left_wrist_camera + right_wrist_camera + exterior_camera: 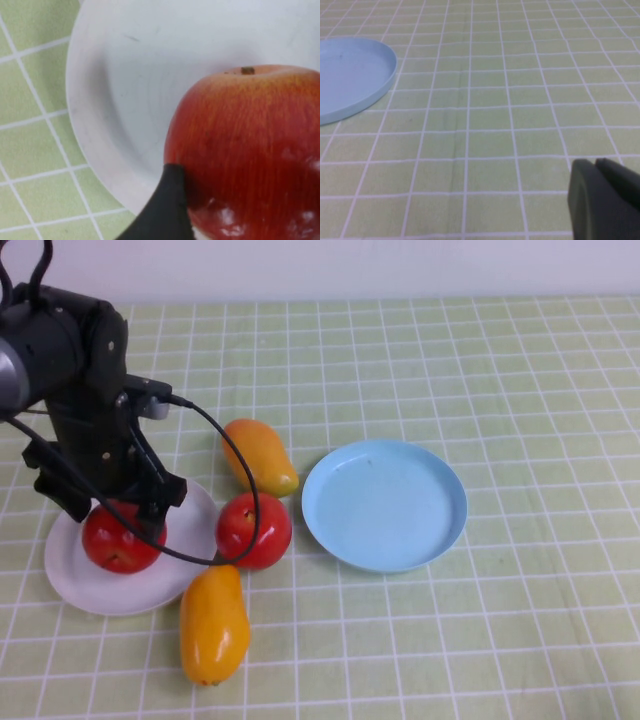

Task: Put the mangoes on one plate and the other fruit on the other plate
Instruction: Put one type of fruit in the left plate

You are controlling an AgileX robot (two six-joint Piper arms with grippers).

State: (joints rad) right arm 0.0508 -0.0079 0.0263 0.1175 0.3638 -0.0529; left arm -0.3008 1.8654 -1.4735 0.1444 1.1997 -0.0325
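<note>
One red apple (122, 540) sits on the white plate (70, 575), and my left gripper (115, 515) has just let go of it, nearly wide open. In the left wrist view the apple (250, 130) fills the space between the jaws, a dark finger (167, 210) shows at its side, and the white plate (125, 75) lies beneath. The second apple (254, 530) rests on the cloth just right of the white plate. One mango (262, 455) lies behind it, the other mango (213, 625) in front. The light blue plate (385, 505) holds nothing. My right gripper (600, 170) is shut above bare cloth, out of the high view.
A green checked cloth (520, 390) covers the table. The left arm's black cable (235, 470) loops over the second apple and the rear mango. The blue plate's rim (390, 75) shows far from the right gripper in the right wrist view.
</note>
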